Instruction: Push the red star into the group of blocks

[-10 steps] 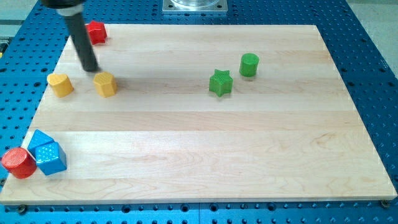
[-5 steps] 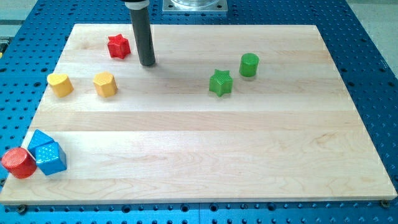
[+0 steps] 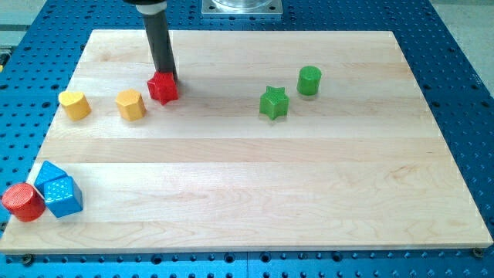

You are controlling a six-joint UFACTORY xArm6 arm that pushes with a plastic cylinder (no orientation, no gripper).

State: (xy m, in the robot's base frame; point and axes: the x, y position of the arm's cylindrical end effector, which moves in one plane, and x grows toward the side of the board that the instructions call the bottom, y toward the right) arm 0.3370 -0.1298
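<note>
The red star (image 3: 163, 88) lies on the wooden board (image 3: 247, 170) in the upper left part, just to the right of a yellow block (image 3: 130, 104). My tip (image 3: 167, 75) touches the star's top edge, from the view's top. A second yellow block (image 3: 75, 104), heart-like in shape, lies further left. A green star (image 3: 273, 102) and a green cylinder (image 3: 309, 80) sit together right of centre.
A red cylinder (image 3: 22, 201) and two blue blocks (image 3: 58, 191) cluster at the board's bottom left corner. A metal mount (image 3: 241, 7) sits beyond the board's top edge. Blue perforated table surrounds the board.
The red star has moved down and to the right, from near the top left corner to beside the yellow block. My tip swung right, then back left onto the star's top edge.
</note>
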